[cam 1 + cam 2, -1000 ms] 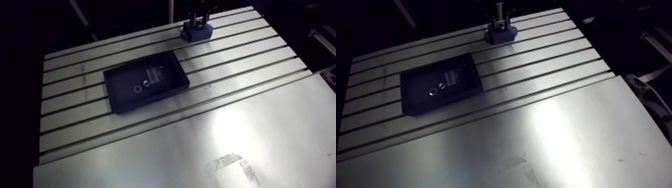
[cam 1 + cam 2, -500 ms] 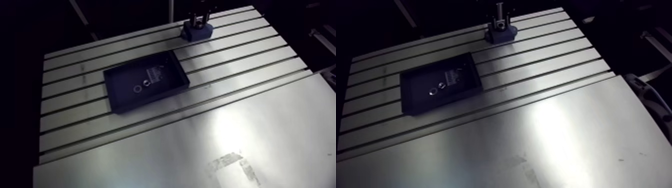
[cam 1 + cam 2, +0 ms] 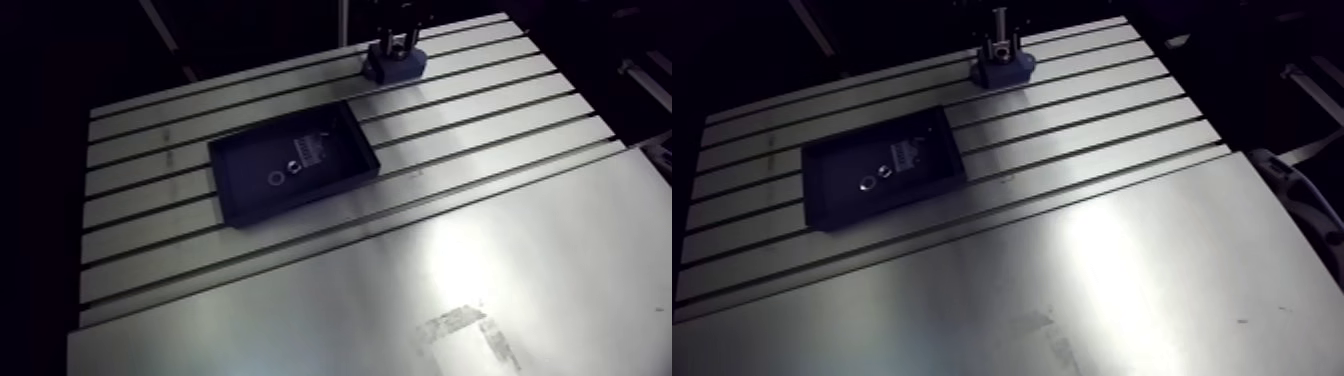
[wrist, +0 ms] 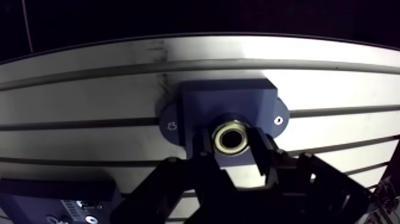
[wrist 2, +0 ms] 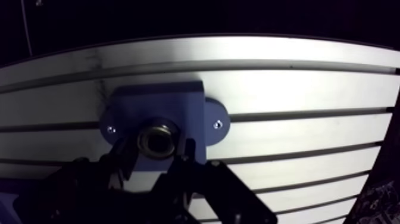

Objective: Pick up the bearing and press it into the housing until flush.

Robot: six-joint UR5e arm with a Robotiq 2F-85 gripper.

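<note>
Near the housing [image 3: 396, 66], a black tray [image 3: 245, 170]

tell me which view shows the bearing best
The wrist view: the bearing shows there close up as a brass-coloured ring sitting in the bore of the blue housing, right at the gripper. In the arm view the housing is small and far off, and the bearing itself cannot be made out.

Housing's [image 4: 226, 101] near edge hidden by the pincer [image 4: 233, 149] (tray [image 4: 59, 186] cut off).
</note>
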